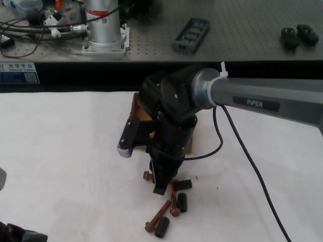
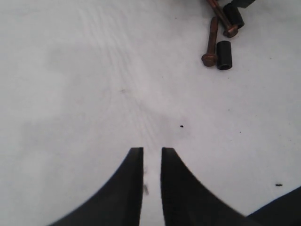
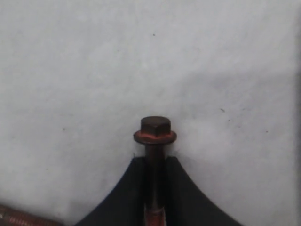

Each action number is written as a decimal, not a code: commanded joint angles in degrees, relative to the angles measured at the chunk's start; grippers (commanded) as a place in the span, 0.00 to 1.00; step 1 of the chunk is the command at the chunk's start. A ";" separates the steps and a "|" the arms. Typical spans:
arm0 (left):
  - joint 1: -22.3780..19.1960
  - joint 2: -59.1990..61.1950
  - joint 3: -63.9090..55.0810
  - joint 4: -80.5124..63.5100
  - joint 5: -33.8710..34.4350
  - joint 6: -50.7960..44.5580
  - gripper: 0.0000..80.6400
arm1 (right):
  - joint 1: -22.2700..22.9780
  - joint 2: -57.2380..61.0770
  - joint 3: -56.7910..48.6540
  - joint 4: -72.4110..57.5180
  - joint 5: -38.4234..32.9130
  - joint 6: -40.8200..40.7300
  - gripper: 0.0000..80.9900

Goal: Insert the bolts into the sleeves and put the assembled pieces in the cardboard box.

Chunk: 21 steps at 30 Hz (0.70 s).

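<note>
Right wrist view: a rust-brown bolt [image 3: 154,136] with a hexagonal flanged head is seen clamped by its shank between the smooth, black, curved fingers of the right gripper [image 3: 154,162], the head standing just clear of the fingertips. A matte white cloth [image 3: 70,70] is spread beneath it, and a threaded piece of another bolt [image 3: 19,217] is seen at the frame's edge. In the high view, the right gripper [image 1: 160,187] is held low over a loose cluster of brown bolts [image 1: 157,216] and short black cylindrical sleeves [image 1: 162,227] lying on the cloth. The brown cardboard box [image 1: 135,106] is largely hidden behind the arm. In the left wrist view, the left gripper [image 2: 151,151] is held above bare cloth, its smooth fingers drawn nearly together with nothing between them; a bolt [image 2: 211,42] and a sleeve [image 2: 224,49] lie side by side well beyond it.
</note>
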 commanded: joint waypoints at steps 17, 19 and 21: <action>0.16 1.96 0.01 -6.70 6.51 4.00 0.13 | -3.25 -16.80 -0.34 0.41 -7.66 14.83 0.05; 0.16 3.93 -0.38 -8.42 7.98 4.00 0.13 | -3.72 -19.36 0.47 0.31 -7.66 14.84 0.05; 0.16 6.45 -1.15 -8.60 9.57 4.00 0.13 | -4.38 -22.10 2.40 0.31 -7.39 14.84 0.05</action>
